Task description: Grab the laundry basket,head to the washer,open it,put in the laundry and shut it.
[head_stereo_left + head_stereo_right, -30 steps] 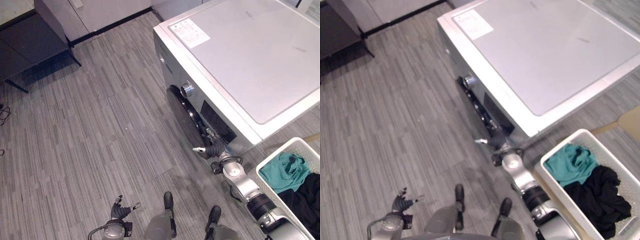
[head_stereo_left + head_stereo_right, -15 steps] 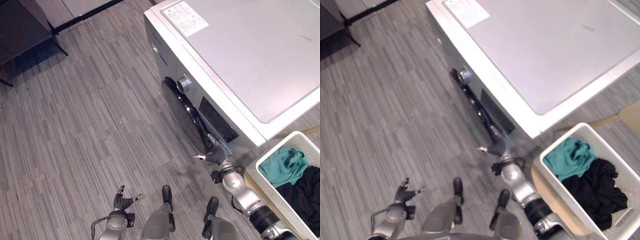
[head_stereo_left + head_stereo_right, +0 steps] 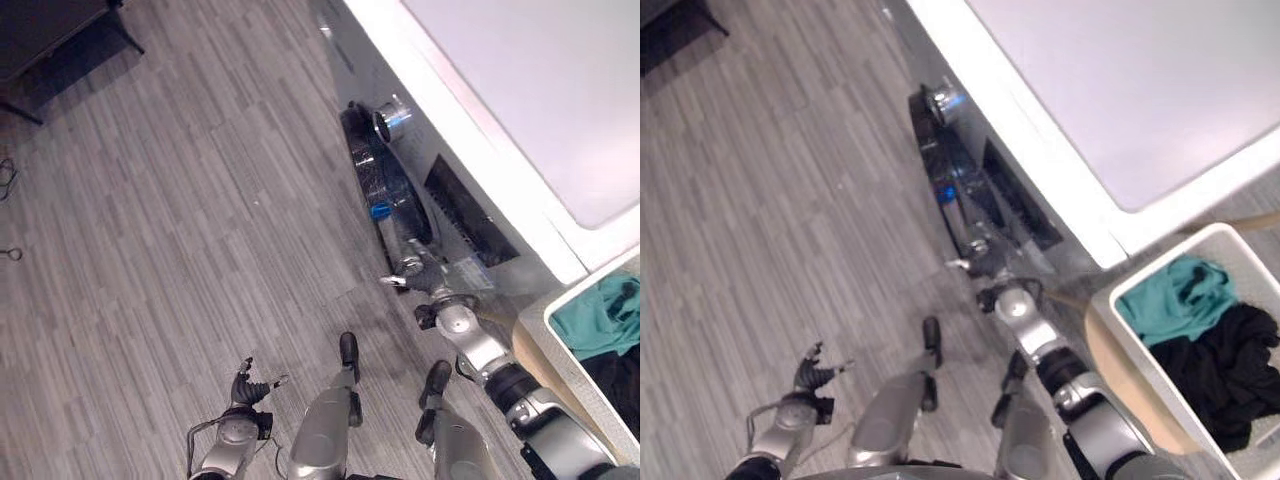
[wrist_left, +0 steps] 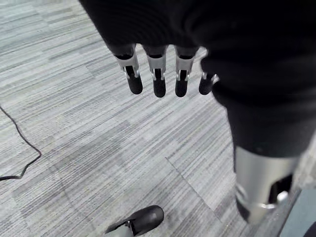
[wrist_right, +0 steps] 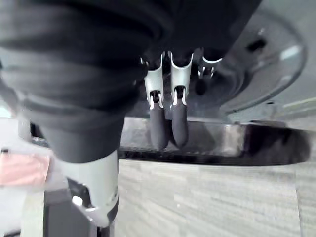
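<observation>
The white washer (image 3: 520,100) fills the upper right, its dark round door (image 3: 385,185) facing the floor side. My right hand (image 3: 412,270) is at the door's lower edge; in the right wrist view its fingers (image 5: 170,123) reach across the door's dark rim (image 5: 222,145), holding nothing that I can see. The white laundry basket (image 3: 1155,263) stands at the lower right with a teal cloth (image 3: 1170,300) and a black cloth (image 3: 1230,370) in it. My left hand (image 3: 250,382) hangs low on the left, fingers (image 4: 158,81) relaxed over the floor.
A silver knob (image 3: 392,118) and a dark panel (image 3: 470,210) sit on the washer's front above the door. A tan support (image 3: 1110,350) shows under the basket. A dark table (image 3: 50,30) stands at the far upper left. Grey striped floor (image 3: 200,220) lies left of the washer.
The camera has moved closer to the washer and tipped down, so the whole scene has shifted. My right hand stays at the door's lower edge. The left hand hangs as before.
</observation>
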`<state>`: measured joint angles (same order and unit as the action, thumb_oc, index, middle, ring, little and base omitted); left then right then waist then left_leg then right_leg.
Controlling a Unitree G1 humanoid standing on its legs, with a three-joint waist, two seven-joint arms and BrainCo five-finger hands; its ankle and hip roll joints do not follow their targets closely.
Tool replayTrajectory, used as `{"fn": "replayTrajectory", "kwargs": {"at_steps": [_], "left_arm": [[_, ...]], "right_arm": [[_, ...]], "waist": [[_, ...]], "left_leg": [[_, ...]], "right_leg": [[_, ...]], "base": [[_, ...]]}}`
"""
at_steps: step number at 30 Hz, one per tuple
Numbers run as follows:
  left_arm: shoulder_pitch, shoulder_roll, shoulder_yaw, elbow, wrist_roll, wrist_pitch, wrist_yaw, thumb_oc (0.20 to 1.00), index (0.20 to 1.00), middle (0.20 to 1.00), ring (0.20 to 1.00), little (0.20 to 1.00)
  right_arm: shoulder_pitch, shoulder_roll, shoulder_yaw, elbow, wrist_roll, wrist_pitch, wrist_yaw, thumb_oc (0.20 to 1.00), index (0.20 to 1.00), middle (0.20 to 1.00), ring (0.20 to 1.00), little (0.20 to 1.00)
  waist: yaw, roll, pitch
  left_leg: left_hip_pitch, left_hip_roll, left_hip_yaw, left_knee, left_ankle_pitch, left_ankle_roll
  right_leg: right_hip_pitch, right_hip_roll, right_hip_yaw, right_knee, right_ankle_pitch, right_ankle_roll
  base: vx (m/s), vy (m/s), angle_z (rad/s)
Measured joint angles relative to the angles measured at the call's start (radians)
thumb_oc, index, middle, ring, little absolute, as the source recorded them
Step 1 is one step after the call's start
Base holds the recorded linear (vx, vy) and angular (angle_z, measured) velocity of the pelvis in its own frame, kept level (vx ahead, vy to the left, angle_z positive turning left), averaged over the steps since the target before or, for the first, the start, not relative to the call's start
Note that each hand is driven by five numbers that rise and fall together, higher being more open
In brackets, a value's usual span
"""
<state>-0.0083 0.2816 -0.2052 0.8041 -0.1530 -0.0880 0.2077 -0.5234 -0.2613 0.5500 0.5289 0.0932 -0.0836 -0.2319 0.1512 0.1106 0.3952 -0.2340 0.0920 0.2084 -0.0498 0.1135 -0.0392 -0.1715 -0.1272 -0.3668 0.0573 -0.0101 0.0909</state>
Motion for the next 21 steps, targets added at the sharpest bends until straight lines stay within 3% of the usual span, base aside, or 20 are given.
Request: {"fn": "replayTrajectory", "kwargs": {"at_steps": [5, 6, 8, 10, 13, 15, 17, 21], "left_arm": [[-0.034, -0.001, -0.012, 0.001, -0.002, -0.001, 0.002, 1.0, 1.0, 1.0, 1.0, 1.0], [-0.006, 0.017, -0.037, -0.137, -0.023, 0.018, 0.012, 1.0, 1.0, 1.0, 1.0, 1.0], [0.012, 0.041, -0.062, -0.306, -0.032, -0.046, -0.003, 1.0, 1.0, 1.0, 1.0, 1.0], [0.002, 0.056, -0.064, -0.314, -0.039, -0.06, -0.005, 1.0, 1.0, 1.0, 1.0, 1.0], [0.002, 0.074, -0.053, -0.259, -0.042, -0.057, -0.003, 1.0, 1.0, 1.0, 1.0, 1.0], [0.007, 0.078, -0.043, -0.215, -0.042, -0.052, -0.004, 1.0, 1.0, 1.0, 1.0, 1.0], [0.01, 0.108, -0.039, -0.209, -0.042, -0.034, -0.006, 1.0, 1.0, 1.0, 1.0, 1.0], [0.013, 0.121, -0.021, -0.209, -0.038, -0.014, -0.009, 1.0, 1.0, 1.0, 1.0, 1.0]], "right_arm": [[-0.093, 0.054, 0.107, -0.017, 0.043, 0.036, 0.053, 1.0, 1.0, 1.0, 1.0, 1.0], [-0.127, 0.072, 0.167, -0.063, 0.071, 0.04, 0.075, 1.0, 1.0, 1.0, 1.0, 1.0], [-0.243, 0.13, 0.207, -0.093, 0.113, 0.034, 0.126, 1.0, 1.0, 1.0, 1.0, 1.0], [-0.338, 0.203, 0.179, -0.139, 0.124, -0.006, 0.135, 1.0, 1.0, 1.0, 1.0, 1.0], [-0.418, 0.239, 0.145, -0.205, 0.148, -0.078, 0.115, 1.0, 1.0, 1.0, 1.0, 1.0], [-0.42, 0.22, 0.129, -0.2, 0.145, -0.087, 0.103, 1.0, 1.0, 1.0, 1.0, 1.0], [-0.358, 0.116, 0.089, -0.186, 0.143, -0.06, 0.083, 1.0, 1.0, 1.0, 1.0, 1.0], [-0.184, -0.028, 0.027, -0.128, 0.143, -0.009, 0.065, 1.0, 1.0, 1.0, 1.0, 1.0]], "waist": [[0.053, -0.006, 0.004], [0.075, -0.008, 0.006], [0.118, -0.01, 0.006], [0.153, -0.01, 0.005], [0.191, -0.012, 0.003], [0.193, -0.015, 0.002], [0.212, -0.021, 0.0], [0.2, -0.037, 0.003]], "left_leg": [[-0.021, 0.0, -0.034, 0.009, 0.002, -0.002], [-0.029, -0.002, -0.058, 0.021, 0.002, -0.001], [-0.037, -0.005, -0.094, 0.034, 0.005, -0.005], [-0.038, -0.009, -0.129, 0.034, 0.006, -0.006], [-0.047, -0.023, -0.196, 0.035, 0.008, -0.01], [-0.052, -0.041, -0.221, 0.039, 0.008, -0.01], [-0.08, -0.053, -0.229, 0.041, 0.013, -0.004], [-0.095, -0.073, -0.207, 0.041, 0.023, 0.01]], "right_leg": [[0.009, 0.003, -0.041, -0.002, -0.004, -0.004], [0.025, 0.005, -0.071, -0.007, -0.005, -0.004], [0.057, 0.012, -0.116, -0.033, -0.007, -0.006], [0.081, 0.015, -0.144, -0.023, -0.027, -0.005], [0.11, 0.003, -0.207, -0.015, -0.051, -0.003], [0.124, -0.001, -0.231, -0.011, -0.056, 0.003], [0.111, -0.016, -0.231, -0.004, -0.062, 0.01], [0.073, -0.044, -0.207, 0.021, -0.06, 0.012]], "base": [[0.02, -0.107, 0.24], [0.01, -0.14, 0.58], [0.01, -0.098, 0.65], [0.01, -0.096, 0.67], [0.03, -0.077, 0.81], [0.01, -0.018, 0.57], [0.0, -0.007, 0.45], [0.0, 0.013, -0.11]]}}
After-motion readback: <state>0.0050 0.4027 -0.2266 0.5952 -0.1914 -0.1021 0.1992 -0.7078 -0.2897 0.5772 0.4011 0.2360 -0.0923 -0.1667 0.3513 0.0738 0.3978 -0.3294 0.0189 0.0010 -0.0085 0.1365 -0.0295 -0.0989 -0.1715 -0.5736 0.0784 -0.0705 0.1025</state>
